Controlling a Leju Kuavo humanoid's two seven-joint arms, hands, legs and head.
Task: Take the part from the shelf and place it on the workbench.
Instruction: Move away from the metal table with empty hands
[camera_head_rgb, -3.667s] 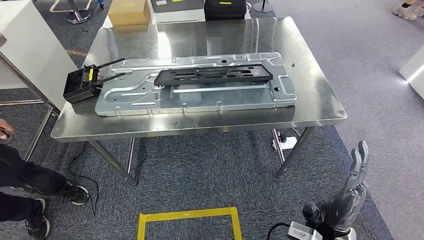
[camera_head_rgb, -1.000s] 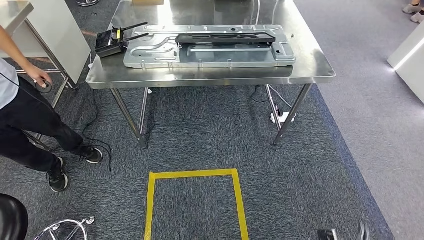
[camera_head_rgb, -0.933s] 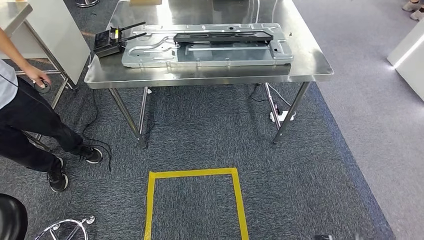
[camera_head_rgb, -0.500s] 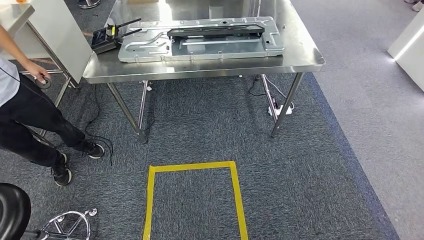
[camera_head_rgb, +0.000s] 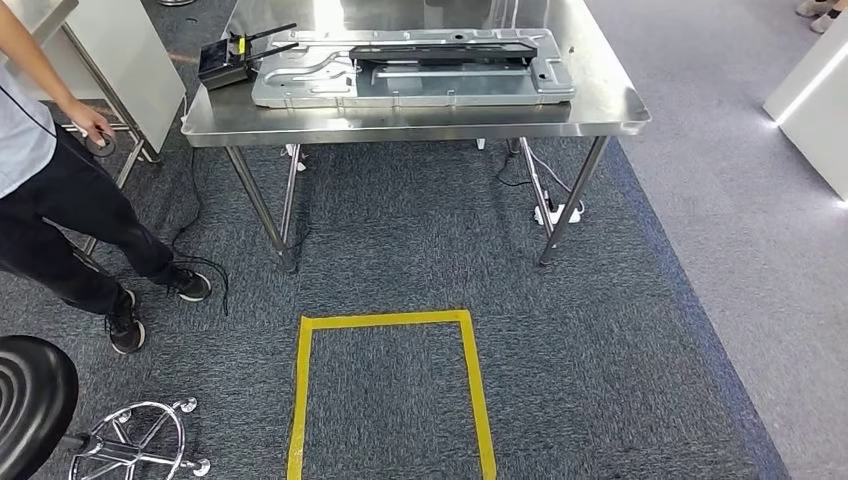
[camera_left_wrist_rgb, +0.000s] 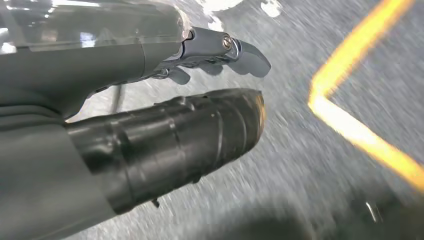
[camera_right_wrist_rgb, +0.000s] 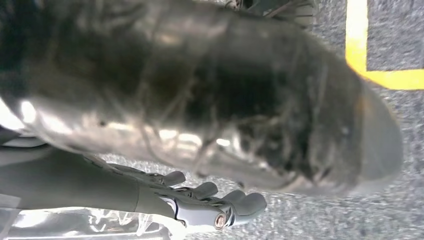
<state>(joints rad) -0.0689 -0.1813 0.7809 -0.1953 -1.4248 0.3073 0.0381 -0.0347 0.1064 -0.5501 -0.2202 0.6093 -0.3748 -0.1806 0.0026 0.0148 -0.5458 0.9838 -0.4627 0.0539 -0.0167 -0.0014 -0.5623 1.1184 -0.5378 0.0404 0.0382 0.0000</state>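
A long black part (camera_head_rgb: 450, 48) lies flat on a silver sheet-metal panel (camera_head_rgb: 400, 90), which rests on the steel workbench (camera_head_rgb: 420, 125) at the top of the head view. My left hand (camera_left_wrist_rgb: 165, 100) hangs over the grey carpet with its thumb and fingers (camera_left_wrist_rgb: 235, 50) apart and nothing in it. My right hand (camera_right_wrist_rgb: 200, 150) also hangs over the carpet; its fingers (camera_right_wrist_rgb: 210, 205) are stretched out and it holds nothing. Both hands are well away from the workbench.
A black box with antennas (camera_head_rgb: 225, 65) sits at the workbench's left corner. A person (camera_head_rgb: 60, 190) stands at the left beside a white cabinet (camera_head_rgb: 115, 50). A black stool (camera_head_rgb: 30, 400) stands at bottom left. A yellow tape square (camera_head_rgb: 385, 322) marks the carpet; a power strip (camera_head_rgb: 560, 213) lies under the bench.
The camera has backed away from the workbench, which now sits higher and smaller in view. My right hand has dropped out of the head view. The stool has come into view.
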